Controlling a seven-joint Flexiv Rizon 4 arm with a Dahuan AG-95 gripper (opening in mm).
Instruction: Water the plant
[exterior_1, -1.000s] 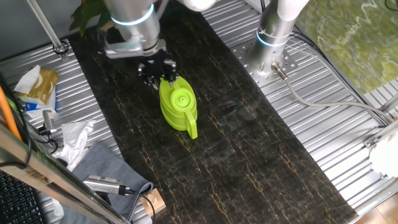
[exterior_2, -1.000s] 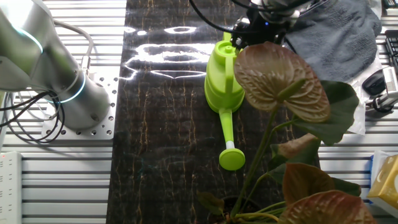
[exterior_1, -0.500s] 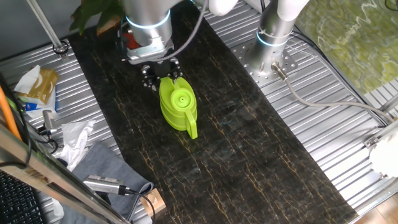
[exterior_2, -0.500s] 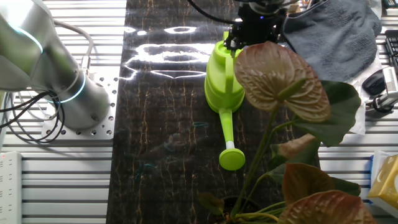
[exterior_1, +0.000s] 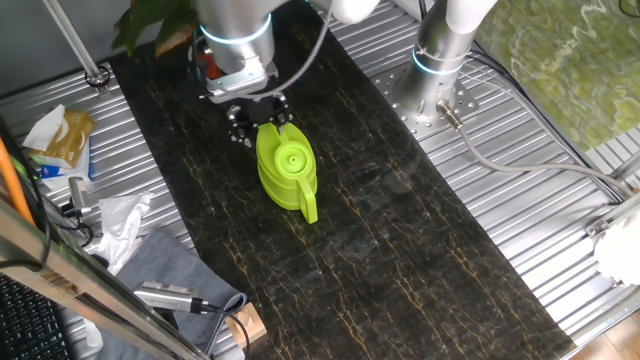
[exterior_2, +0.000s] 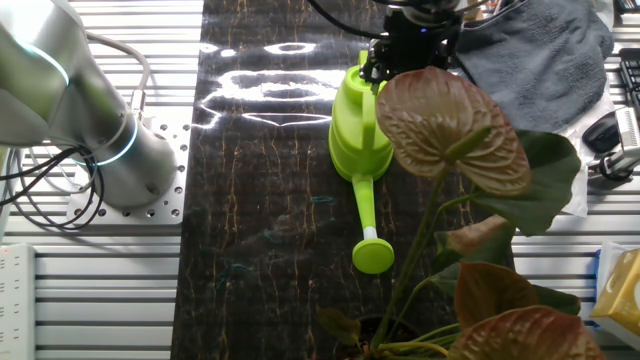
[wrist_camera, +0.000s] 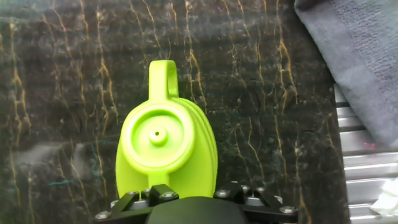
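Note:
The lime-green watering can stands upright on the dark marbled mat. Its long spout points toward the plant, whose broad leaves fill the near right of the other fixed view. In one fixed view the plant's leaves sit at the top left, with a bit of red pot showing behind the arm. My gripper hovers just above the can, fingers spread open and holding nothing. In the hand view the can's lid and handle lie below me. Only my black linkage shows there.
A grey cloth lies beside the mat, close to the can's handle side. The arm's base stands on the ribbed metal table. A paper bag, crumpled tissue and a wooden block lie along the left.
A second ago my wrist was at another angle; it has turned above the can, uncovering the red pot. Over the last half second nothing has moved. The can has stayed put.

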